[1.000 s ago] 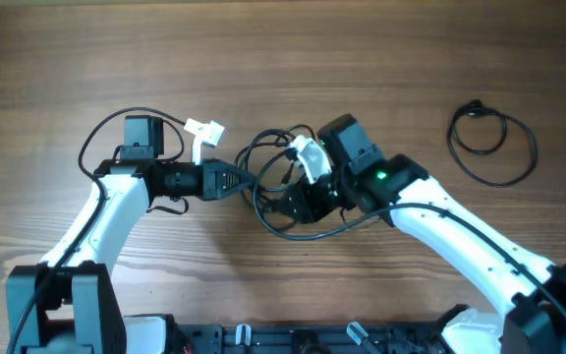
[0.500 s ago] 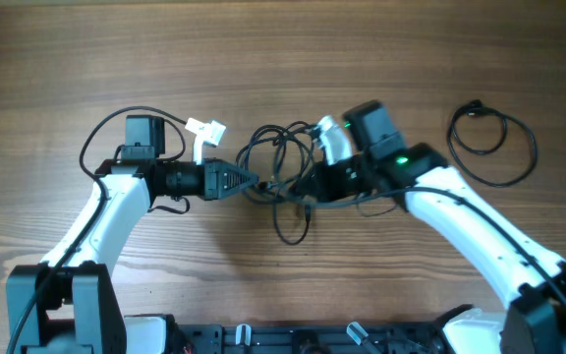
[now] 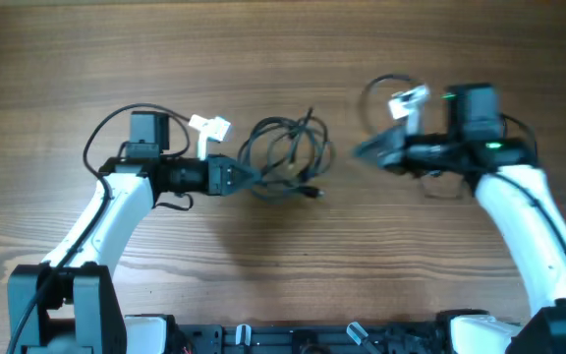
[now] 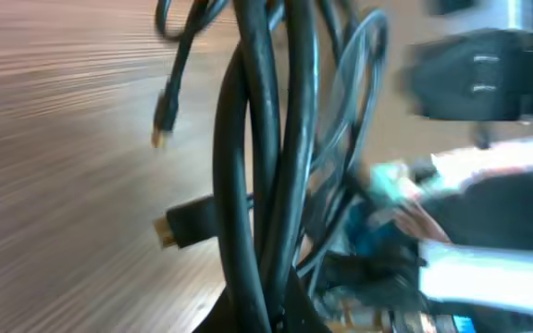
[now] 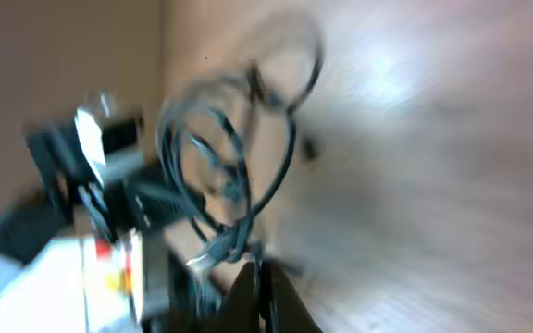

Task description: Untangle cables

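Left hand [image 3: 252, 178] clamps the tangled thin black cables [image 4: 266, 111]; the shut right hand [image 3: 366, 151] has swung away, drawing no visible strand.

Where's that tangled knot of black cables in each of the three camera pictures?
Overhead: cable bundle centre, pinched by the left gripper.
Left wrist: cable bundle fills the middle, rising from the bottom edge.
Right wrist: cable bundle blurred, left of centre.
Shared landmark: the wooden table beneath it, in all three.
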